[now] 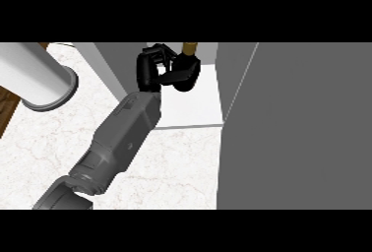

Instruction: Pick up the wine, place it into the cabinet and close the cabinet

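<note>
The wine (186, 66), a dark bottle with a tan cork end pointing toward the far edge, sits over the white floor of the cabinet (190, 106), at the far middle of the scene, between the cabinet's grey left wall and the big grey door (298, 128) that stands open on the right. It is there because one hand (154, 66) has carried it in: black fingers curl round the bottle's left side and grasp it, so most of the glass is hidden behind them. Whether the bottle's base already rests on the shelf or hangs just above it cannot be told from this angle. Which arm this is cannot be said with certainty; it enters from the lower left, so it reads as the left hand, and no other hand shows. To the far left a pale cylinder (40, 78) lies on the marble counter (174, 167), well apart from the cabinet. The door being swung wide suggests placing is under way, with release and closing not yet done.
</note>
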Controlling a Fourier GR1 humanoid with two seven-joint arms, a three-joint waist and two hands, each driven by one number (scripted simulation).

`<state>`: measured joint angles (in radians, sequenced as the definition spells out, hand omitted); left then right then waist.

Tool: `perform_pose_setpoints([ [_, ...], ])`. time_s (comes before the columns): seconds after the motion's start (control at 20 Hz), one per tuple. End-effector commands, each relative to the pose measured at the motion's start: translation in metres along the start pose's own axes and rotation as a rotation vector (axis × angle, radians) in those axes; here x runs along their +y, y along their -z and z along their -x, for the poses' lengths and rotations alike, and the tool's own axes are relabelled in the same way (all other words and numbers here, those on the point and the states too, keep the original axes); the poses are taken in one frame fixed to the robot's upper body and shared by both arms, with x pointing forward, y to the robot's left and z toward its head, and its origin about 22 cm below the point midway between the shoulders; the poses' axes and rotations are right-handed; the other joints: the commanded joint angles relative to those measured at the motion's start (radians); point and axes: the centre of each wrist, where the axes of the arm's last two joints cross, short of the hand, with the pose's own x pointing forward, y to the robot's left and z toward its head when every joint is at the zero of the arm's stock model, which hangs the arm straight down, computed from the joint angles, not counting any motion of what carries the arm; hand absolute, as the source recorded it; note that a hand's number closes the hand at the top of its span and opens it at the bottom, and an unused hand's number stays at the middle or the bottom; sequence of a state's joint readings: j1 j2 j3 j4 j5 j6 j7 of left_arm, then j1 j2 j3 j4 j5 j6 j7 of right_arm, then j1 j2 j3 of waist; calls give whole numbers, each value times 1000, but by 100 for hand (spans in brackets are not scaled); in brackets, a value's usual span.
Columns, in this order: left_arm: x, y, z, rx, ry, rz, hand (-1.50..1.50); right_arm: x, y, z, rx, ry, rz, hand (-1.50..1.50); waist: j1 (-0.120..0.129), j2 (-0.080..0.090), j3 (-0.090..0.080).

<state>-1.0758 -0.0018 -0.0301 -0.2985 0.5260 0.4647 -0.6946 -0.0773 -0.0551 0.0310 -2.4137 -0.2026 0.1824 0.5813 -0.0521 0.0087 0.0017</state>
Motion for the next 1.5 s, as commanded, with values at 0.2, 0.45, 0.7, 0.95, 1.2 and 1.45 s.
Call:
perform_pose_setpoints([
  [0.2, 13, -1, 12, 34, -26, -43, 150, -6, -13, -9, -47, 29, -16, -150, -2, 8, -2],
  [0.45, 14, 14, -2, 21, 0, -57, 150, 7, -18, -19, -53, 19, -40, -150, -16, 11, -3],
  [0.7, 12, 2, 10, 31, 63, -53, -150, 5, -13, -17, -29, 5, -67, -150, -13, 11, -2],
  [0.95, 23, 0, 17, 30, 114, -54, -150, 7, -10, -9, -43, 9, -33, -150, -8, 12, -3],
  [1.2, 29, -5, 24, 45, 174, -49, -150, 9, -9, -15, -50, 6, -30, -150, -14, 13, -3],
  [1.45, 23, -6, 23, 48, 209, -57, -150, 9, -5, -11, -34, 16, -45, -150, -14, 14, -3],
])
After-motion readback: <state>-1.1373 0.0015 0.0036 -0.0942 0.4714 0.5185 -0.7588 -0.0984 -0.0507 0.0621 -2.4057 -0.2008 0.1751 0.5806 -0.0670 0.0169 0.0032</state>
